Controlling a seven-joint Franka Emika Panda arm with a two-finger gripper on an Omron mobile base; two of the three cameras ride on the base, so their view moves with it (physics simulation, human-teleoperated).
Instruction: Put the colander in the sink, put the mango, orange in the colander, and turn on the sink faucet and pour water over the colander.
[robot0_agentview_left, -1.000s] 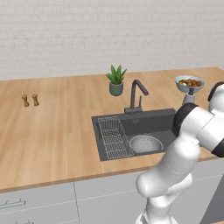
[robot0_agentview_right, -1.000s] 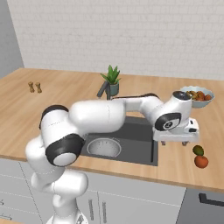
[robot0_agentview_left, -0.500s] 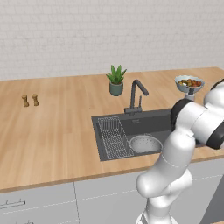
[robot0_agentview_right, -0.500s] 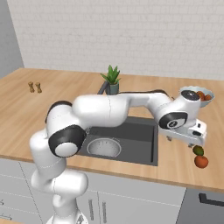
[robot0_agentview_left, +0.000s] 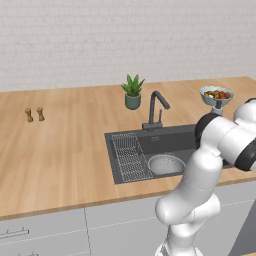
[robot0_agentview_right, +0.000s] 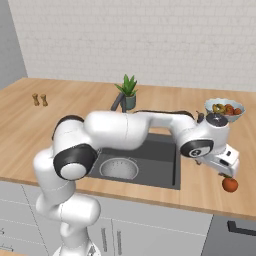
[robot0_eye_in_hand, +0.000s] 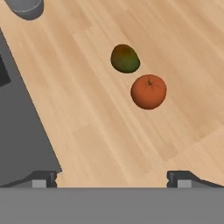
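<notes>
The colander (robot0_agentview_left: 166, 164) sits in the sink (robot0_agentview_left: 175, 140), frame centre. The gripper (robot0_eye_in_hand: 112, 177), fingers spread open and empty, hangs above the orange (robot0_eye_in_hand: 148, 91) and mango (robot0_eye_in_hand: 125, 58), upper centre of the hand view.

Colander (robot0_agentview_left: 166, 164) sitting in the sink (robot0_agentview_left: 150, 150), just beside the wire rack (robot0_agentview_left: 128, 157). Faucet (robot0_agentview_left: 154, 110) standing behind the sink; potted plant (robot0_agentview_left: 132, 92) beyond it. Fruit bowl (robot0_agentview_left: 216, 96) on tabletop (robot0_agentview_left: 60, 145), well apart from shakers (robot0_agentview_left: 34, 114).
</notes>
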